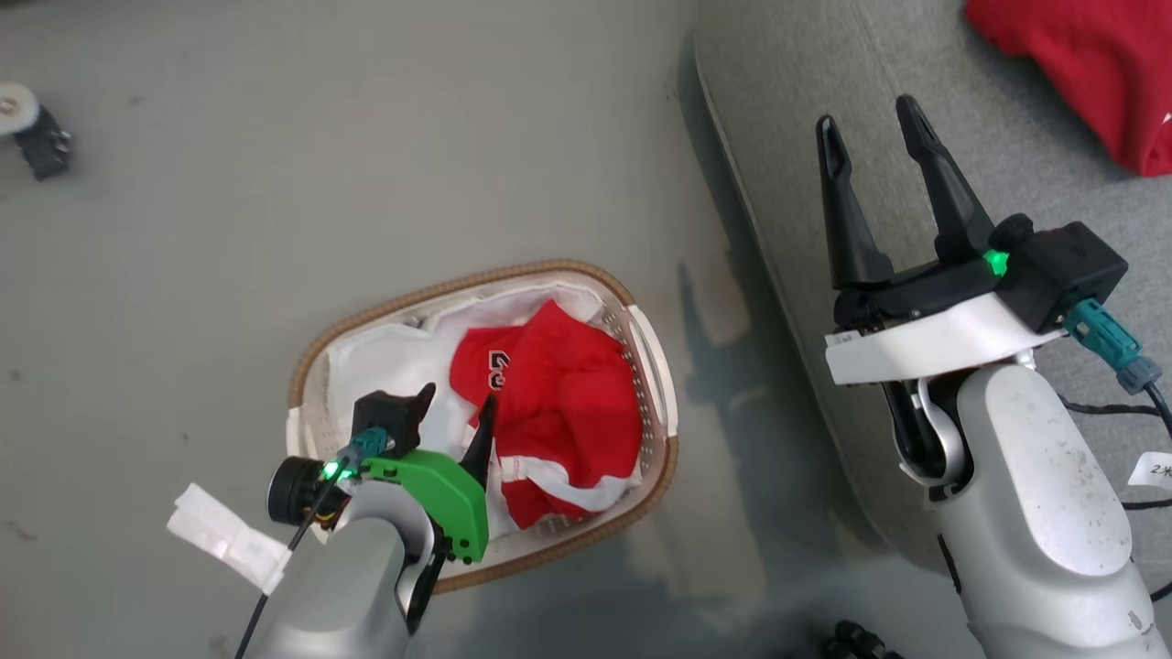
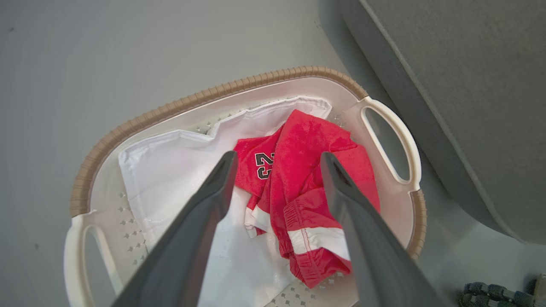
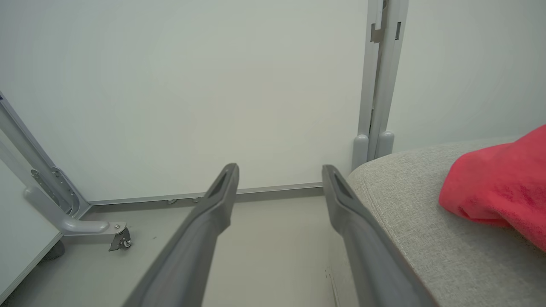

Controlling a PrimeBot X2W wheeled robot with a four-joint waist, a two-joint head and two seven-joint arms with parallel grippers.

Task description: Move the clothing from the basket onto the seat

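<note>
L fingers (image 2: 204, 213) spread, empty, poised over striped red garment (image 2: 298, 170) in basket (image 2: 128, 128) for my grab. R fingers (image 1: 943, 183) spread, empty, above seat (image 1: 787, 110); plain garment (image 1: 1090, 64) lies there, upper right.

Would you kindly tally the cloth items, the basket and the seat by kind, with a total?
Red garments: 2 (striped red garment, plain red garment)
White liner cloth: 1
Laundry basket: 1
Grey seat cushion: 1
Total: 5
</note>
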